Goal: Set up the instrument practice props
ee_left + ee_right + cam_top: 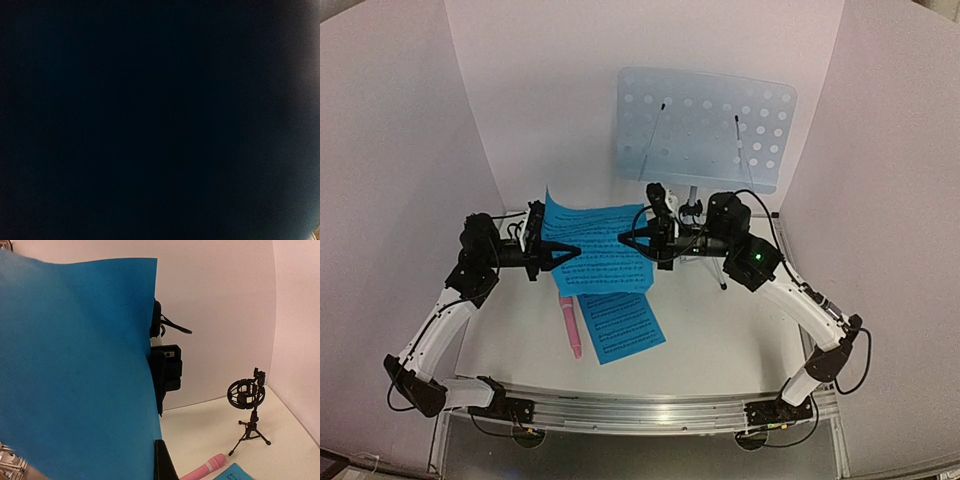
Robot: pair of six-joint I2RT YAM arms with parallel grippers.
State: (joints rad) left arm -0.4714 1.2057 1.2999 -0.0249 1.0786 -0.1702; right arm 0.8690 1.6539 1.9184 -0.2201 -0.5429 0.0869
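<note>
Holding the bright blue printed paper sheet (pixel 595 250) aloft, we are pinching opposite edges with the left gripper (pixel 563 254) and right gripper (pixel 623 238), both clamped tight. We are judging it should go taut and level to the pale-blue perforated plastic music stand (pixel 705 125) beyond the fingers. Below them, a second blue sheet (pixel 620 325) and slim pink recorder (pixel 567 325) are lying on the white table (pixel 720 340), with white walls (pixel 520 80) enclosing it.
</note>
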